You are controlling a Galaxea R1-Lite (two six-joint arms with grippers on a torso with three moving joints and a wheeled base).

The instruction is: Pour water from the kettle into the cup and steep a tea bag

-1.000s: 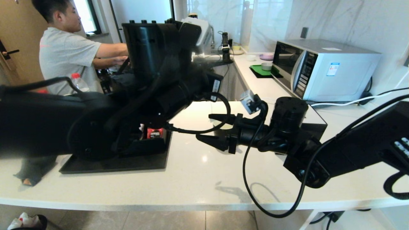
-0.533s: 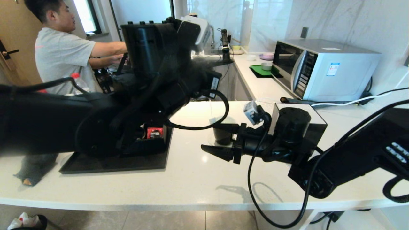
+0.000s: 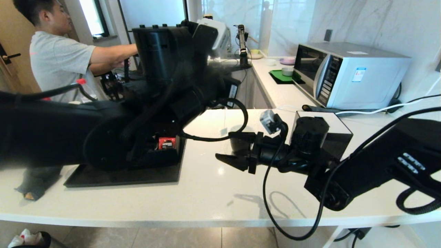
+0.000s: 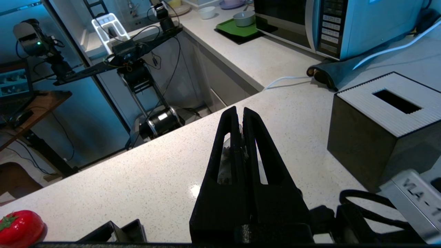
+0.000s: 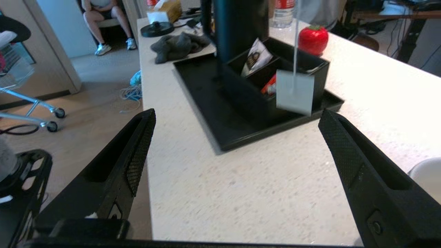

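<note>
Compared with a second ago, the right gripper (image 3: pixel 233 148) sits a little lower and nearer the cup (image 3: pixel 240 142), while the man in the grey shirt (image 3: pixel 58 62) has shifted further toward the left edge of the head view. Its jaws are spread wide and grasp nothing; the upper finger lies across the front of the cup and the lower one points out over the bare counter (image 3: pixel 213 196).

In the left wrist view the left gripper (image 4: pixel 240 113) is clenched, with the greyish tea bag (image 4: pixel 227 156) pinched between its fingers, raised above the counter. A thin white string hangs down from that gripper, and its small paper tag (image 5: pixel 295 91) dangles in front of the open right gripper, to the left of the cup.

Beyond the tag, past the right gripper's fingertips, stands a black compartment box (image 5: pixel 275 86) on a black tray (image 5: pixel 220 127), holding a white packet and a red packet. The tall black kettle (image 5: pixel 239 26) rises just behind that box. A black tissue box (image 4: pixel 382 127) with a white slotted top sits beside the right gripper's wrist, and a microwave (image 3: pixel 348 74) stands well beyond it.
</note>
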